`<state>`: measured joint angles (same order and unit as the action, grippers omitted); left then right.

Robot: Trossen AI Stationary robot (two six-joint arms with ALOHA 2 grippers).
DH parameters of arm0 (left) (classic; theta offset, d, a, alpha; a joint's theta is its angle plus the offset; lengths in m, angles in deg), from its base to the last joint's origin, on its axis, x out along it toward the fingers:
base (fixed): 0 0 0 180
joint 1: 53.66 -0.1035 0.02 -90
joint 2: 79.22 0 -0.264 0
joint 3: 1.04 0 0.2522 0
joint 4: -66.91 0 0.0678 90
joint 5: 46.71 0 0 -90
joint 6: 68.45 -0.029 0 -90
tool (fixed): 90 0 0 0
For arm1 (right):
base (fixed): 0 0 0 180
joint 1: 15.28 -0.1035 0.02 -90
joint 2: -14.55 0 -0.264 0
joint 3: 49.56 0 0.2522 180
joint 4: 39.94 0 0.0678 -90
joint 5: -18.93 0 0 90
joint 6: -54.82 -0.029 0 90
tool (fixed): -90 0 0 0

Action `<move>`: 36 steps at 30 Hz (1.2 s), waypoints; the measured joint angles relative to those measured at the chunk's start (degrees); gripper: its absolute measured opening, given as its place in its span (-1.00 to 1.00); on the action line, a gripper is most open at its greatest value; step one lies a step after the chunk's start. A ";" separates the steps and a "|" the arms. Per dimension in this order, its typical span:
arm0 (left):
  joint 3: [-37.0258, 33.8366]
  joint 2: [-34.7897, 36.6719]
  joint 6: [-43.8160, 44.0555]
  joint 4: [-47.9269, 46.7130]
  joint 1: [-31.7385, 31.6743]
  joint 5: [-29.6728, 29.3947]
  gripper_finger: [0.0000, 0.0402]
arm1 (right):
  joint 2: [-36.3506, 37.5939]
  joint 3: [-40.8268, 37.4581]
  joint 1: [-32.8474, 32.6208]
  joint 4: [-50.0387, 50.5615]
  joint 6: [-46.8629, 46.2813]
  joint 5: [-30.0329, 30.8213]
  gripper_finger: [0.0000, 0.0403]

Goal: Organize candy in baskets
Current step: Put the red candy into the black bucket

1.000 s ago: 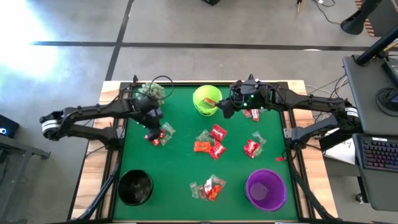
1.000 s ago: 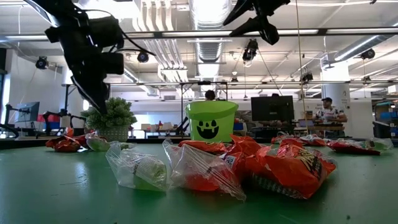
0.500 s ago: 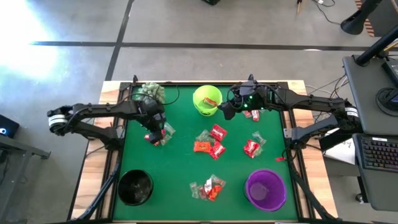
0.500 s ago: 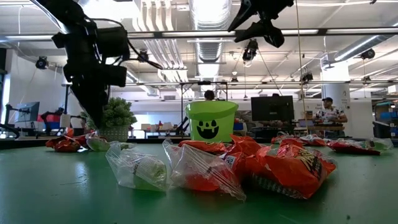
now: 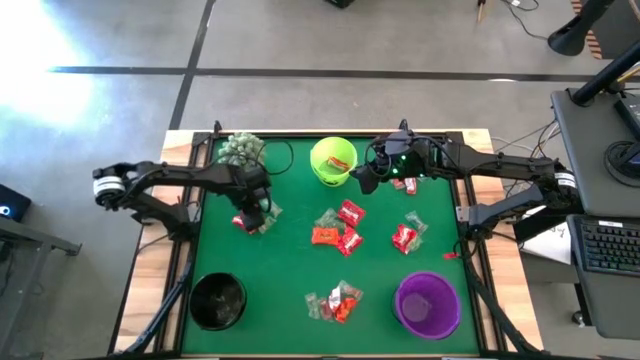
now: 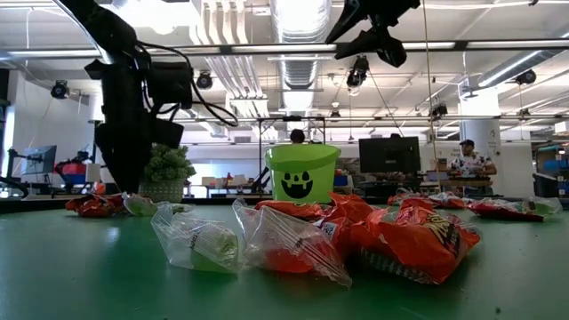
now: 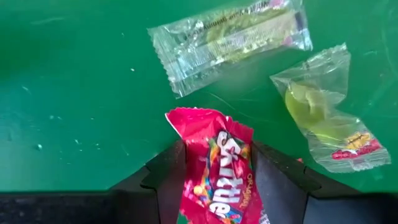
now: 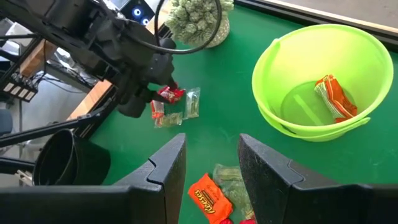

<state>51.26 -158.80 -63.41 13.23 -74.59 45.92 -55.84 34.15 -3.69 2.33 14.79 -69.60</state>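
Our left gripper [image 7: 214, 180] has its two fingers [image 7: 165, 177] set on either side of a red candy packet [image 7: 214, 171], which lies between them on the green table [image 5: 290, 270]; we cannot tell whether the pads already press the wrapper or only bracket it. Just beyond it lie two pale clear-wrapped candies [image 7: 227, 40], close but not touching the red one. In the high view this small cluster sits near the table's left edge, toward the far side, beside the spiky plant [image 5: 240, 148].

To do this pickup well, we judge that we should close squarely across the packet's narrow width, keep the tips low enough to catch the body and not only the crinkly end, and lift straight up so the clear neighbours are not dragged along.

Our right gripper [image 8: 208, 174] hangs with its fingers parted and nothing between them, just beside the lime green basket [image 5: 333, 160] at the far edge, which already holds an orange candy [image 8: 334, 96]. It is best kept there, out of the left arm's way.

More candy [image 5: 340, 228] lies scattered mid-table and toward the near edge. The black basket [image 5: 218, 300] stands at the near left corner, the purple basket [image 5: 428, 304] at the near right.
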 joint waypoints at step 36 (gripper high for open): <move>7.76 27.13 0.64 -16.56 2.44 14.93 -0.98 | 0.00 0.00 0.00 0.02 0.04 0.02 -0.32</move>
<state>59.02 -131.66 -62.77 -3.33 -72.15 60.85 -55.84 34.15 -3.69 2.35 14.83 -69.58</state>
